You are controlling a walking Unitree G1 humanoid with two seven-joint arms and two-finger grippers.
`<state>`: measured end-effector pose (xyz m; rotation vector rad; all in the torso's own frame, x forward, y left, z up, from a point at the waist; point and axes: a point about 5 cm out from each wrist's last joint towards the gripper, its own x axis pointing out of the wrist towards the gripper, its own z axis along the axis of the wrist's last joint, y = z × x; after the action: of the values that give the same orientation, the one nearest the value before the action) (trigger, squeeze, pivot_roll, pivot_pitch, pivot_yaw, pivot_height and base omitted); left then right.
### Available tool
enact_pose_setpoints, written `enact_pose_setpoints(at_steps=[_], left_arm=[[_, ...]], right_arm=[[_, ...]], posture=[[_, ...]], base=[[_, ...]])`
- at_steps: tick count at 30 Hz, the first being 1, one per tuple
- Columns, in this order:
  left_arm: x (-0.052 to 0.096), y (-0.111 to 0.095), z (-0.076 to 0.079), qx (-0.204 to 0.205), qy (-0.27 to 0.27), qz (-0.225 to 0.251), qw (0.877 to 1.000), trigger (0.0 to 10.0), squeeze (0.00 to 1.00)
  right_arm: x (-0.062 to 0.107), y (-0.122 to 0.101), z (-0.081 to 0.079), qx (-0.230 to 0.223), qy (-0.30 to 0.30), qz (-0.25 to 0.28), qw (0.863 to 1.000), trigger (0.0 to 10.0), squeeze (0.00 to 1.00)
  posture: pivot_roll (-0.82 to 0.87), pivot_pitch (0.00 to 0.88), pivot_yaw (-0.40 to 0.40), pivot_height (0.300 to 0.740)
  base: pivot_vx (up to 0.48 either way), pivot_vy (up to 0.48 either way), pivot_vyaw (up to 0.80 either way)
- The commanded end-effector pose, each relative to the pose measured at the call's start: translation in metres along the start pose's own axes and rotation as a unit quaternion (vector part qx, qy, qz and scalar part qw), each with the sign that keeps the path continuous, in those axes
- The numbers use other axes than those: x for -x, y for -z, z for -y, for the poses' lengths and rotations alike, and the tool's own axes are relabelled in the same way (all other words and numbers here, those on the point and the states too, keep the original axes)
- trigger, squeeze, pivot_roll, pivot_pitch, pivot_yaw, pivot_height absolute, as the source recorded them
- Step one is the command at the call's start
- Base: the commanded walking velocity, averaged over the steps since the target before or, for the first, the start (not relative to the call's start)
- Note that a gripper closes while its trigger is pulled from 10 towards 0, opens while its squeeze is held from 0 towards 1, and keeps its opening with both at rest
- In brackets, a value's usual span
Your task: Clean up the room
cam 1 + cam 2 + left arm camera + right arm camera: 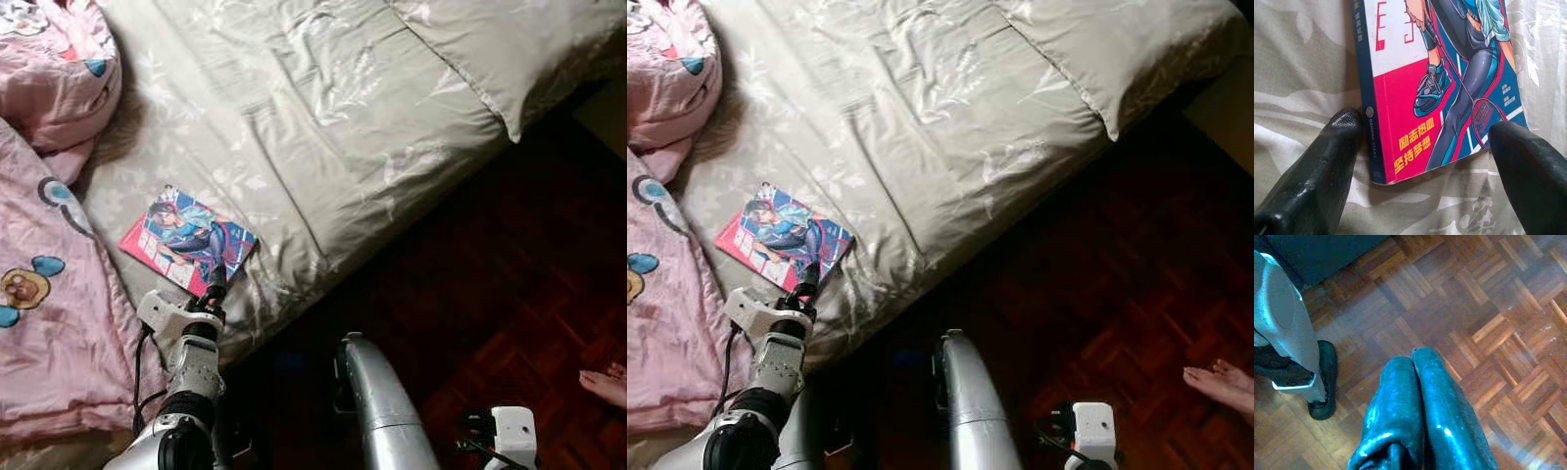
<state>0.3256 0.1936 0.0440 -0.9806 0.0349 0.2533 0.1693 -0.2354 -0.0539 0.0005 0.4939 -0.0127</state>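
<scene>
Book [188, 241] lying flat on the bed [323, 127], at eleven o'clock from the robot, close to the mattress edge beside the pink quilt [44, 323]. Left gripper [1425, 142] spread wide, fingers straddling the book's near corner, nothing clamped yet; likely lined up for a pinch. Right gripper [1418, 396] closed empty, hanging idle over the floor [1488, 308].

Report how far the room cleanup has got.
Done: nothing that shows. The comic book lies flat on the bed sheet beside the pink blanket. In hand: the left gripper has its jaws open astride the book's near corner, not closed. Left: grasping it and putting it away. The right gripper hangs shut over the parquet floor.
</scene>
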Motion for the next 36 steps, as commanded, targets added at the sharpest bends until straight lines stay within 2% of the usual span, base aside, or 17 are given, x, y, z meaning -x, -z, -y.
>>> enact_pose_setpoints(at_steps=[1,2,9,14,29,31,33,36], left_arm=[[0.031,0.058,-0.025,0.067,-0.061,-0.115,0.989,10.0,0.0],[0.032,0.059,-0.025,0.083,-0.057,-0.115,0.988,10.0,0.0],[0.028,0.057,-0.017,0.13,-0.019,-0.107,0.985,10.0,0.0],[0.026,0.056,-0.012,0.146,0.002,-0.101,0.984,10.0,0.0],[0.028,0.053,-0.014,0.171,0.013,-0.08,0.982,10.0,0.0],[0.028,0.055,-0.013,0.165,0.015,-0.085,0.983,10.0,0.0],[0.028,0.061,-0.009,0.105,0.022,-0.115,0.988,10.0,0.0],[0.029,0.065,-0.005,0.093,0.031,-0.129,0.987,10.0,0.0]], right_arm=[[0.016,0.019,0.006,-0.003,0.01,-0.032,0.999,10.0,0.0],[0.017,0.019,0.007,-0.003,0.01,-0.031,0.999,10.0,0.0],[0.019,0.02,0.009,-0.002,0.009,-0.032,0.999,10.0,0.0],[0.019,0.02,0.009,-0.002,0.006,-0.031,1.0,10.0,0.0],[0.021,0.02,0.009,-0.003,0.002,-0.027,1.0,10.0,0.0],[0.021,0.02,0.009,-0.003,0.002,-0.027,1.0,10.0,0.0],[0.021,0.02,0.009,-0.004,0.002,-0.027,1.0,10.0,0.0],[0.022,0.02,0.009,-0.004,0.0,-0.027,1.0,10.0,0.0]], posture=[[-0.32,0.534,-0.2,0.621],[-0.33,0.534,-0.204,0.621],[-0.33,0.532,-0.206,0.621],[-0.33,0.53,-0.208,0.621],[-0.34,0.543,-0.215,0.621],[-0.34,0.543,-0.215,0.621],[-0.34,0.543,-0.215,0.621],[-0.33,0.549,-0.213,0.621]], base=[[0.0,0.0,0.0],[0.0,0.0,0.0],[0.0,0.0,0.0],[0.0,0.0,0.0],[0.0,0.0,0.0],[0.0,0.0,0.0],[0.0,0.0,0.0],[0.0,0.0,0.0]])
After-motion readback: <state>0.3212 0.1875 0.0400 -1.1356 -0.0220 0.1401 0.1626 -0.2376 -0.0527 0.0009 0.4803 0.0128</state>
